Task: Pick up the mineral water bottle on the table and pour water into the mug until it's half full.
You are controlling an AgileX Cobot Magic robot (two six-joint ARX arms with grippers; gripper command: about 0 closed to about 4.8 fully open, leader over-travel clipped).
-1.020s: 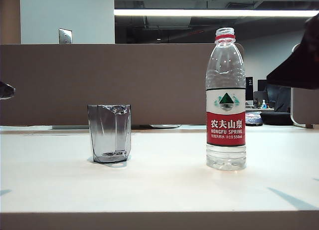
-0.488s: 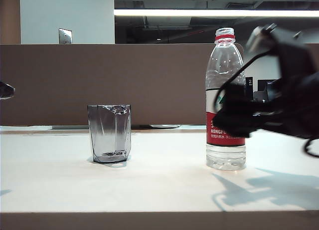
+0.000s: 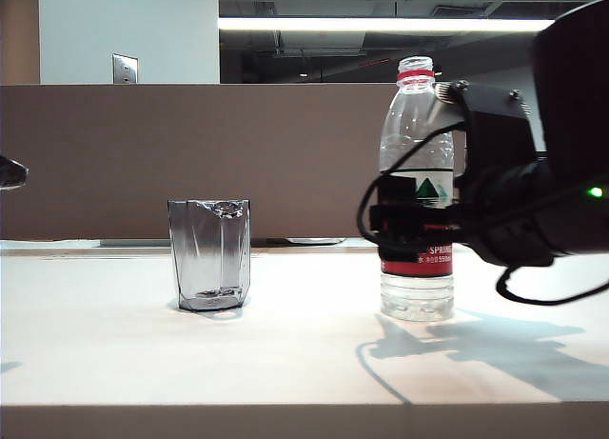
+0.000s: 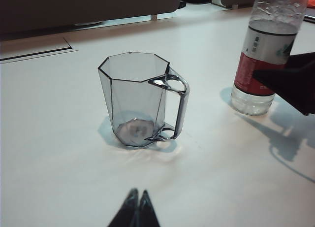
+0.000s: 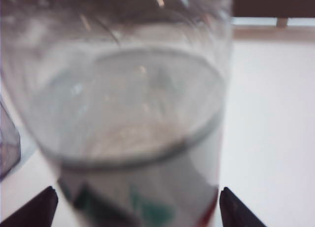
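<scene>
Behind the white table (image 3: 285, 353) I see a brown partition and, past it, a dim office under one long ceiling light. The biggest change is on the right of the exterior view: a second ago only a dark corner of the right arm showed at the frame's edge, and now the whole arm fills that side, with the right tool (image 3: 411, 231) up against the label of the mineral water bottle (image 3: 416, 187). The bottle has also shifted a little towards 9 o'clock across the table since then, so I judge the tool has nudged it on the way in.

In the right wrist view the bottle (image 5: 133, 113) fills the frame between the two dark fingertips (image 5: 34, 207), which stand wide on either side of it; the tool is spread apart and not yet clamping. I read this as the approach nearly finished and the squeeze still to come.

The bottle stands upright on its base, long axis vertical, uncapped neck pointing to 12 o'clock, roughly half full of water (image 4: 268, 26).

The mug (image 3: 209, 254) sits well apart from it, at 9 o'clock from the bottle, upright, mouth up, and empty as far as I can see; the left wrist view shows a handle on it (image 4: 172, 106).

The left tool (image 4: 137, 211) hangs back from the mug, its tips pressed together, holding nothing.
</scene>
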